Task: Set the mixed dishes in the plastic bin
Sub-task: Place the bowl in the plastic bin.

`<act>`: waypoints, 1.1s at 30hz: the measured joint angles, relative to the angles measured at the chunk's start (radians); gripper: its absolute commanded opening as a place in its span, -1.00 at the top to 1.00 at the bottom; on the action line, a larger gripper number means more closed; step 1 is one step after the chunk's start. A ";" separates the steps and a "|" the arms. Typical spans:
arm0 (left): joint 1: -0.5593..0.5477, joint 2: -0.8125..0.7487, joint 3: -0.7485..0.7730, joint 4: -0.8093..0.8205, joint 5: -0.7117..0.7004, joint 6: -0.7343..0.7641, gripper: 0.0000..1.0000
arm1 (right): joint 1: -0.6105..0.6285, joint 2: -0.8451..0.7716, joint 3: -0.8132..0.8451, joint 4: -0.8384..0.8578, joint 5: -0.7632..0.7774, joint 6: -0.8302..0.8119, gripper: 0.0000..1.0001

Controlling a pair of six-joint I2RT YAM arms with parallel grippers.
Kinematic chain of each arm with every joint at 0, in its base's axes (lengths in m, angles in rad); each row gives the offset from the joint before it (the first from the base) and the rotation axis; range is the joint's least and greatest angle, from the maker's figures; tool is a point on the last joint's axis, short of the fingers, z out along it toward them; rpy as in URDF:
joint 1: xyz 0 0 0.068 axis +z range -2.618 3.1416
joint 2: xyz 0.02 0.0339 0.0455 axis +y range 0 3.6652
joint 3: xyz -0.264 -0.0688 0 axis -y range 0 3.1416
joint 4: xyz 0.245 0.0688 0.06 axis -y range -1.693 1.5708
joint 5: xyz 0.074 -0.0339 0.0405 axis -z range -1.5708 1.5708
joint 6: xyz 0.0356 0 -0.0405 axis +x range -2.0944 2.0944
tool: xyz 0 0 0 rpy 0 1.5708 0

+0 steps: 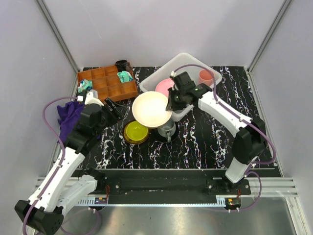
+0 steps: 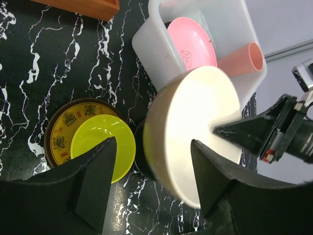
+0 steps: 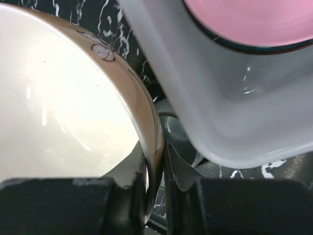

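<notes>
My right gripper [image 1: 169, 105] is shut on the rim of the cream bowl [image 1: 151, 109] and holds it tilted above the table, just in front of the plastic bin [image 1: 188, 56]. The right wrist view shows the rim [image 3: 155, 147] pinched between the fingers beside the bin wall [image 3: 205, 98]. The bin holds a pink plate [image 1: 165, 87] and a pink cup [image 1: 206, 76]. A small yellow bowl [image 1: 136, 131] sits in a dark saucer [image 2: 61, 129]. A grey mug [image 1: 167, 130] stands under the raised bowl. My left gripper [image 1: 113, 108] is open and empty. The grey-blue and dotted plates are out of view.
A brown wooden compartment tray [image 1: 107, 83] lies at the back left with small teal items on it and a black cup [image 1: 122, 64] behind it. A purple cloth [image 1: 68, 115] lies at the left edge, under my left arm.
</notes>
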 measured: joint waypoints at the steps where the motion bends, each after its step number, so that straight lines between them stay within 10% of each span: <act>1: 0.000 -0.006 0.000 0.001 0.001 0.003 -0.36 | -0.018 -0.003 0.010 -0.007 0.004 -0.003 1.00; 33: 0.000 -0.016 -0.032 0.013 0.050 0.024 -0.41 | -0.372 0.334 0.430 -0.099 0.019 -0.019 1.00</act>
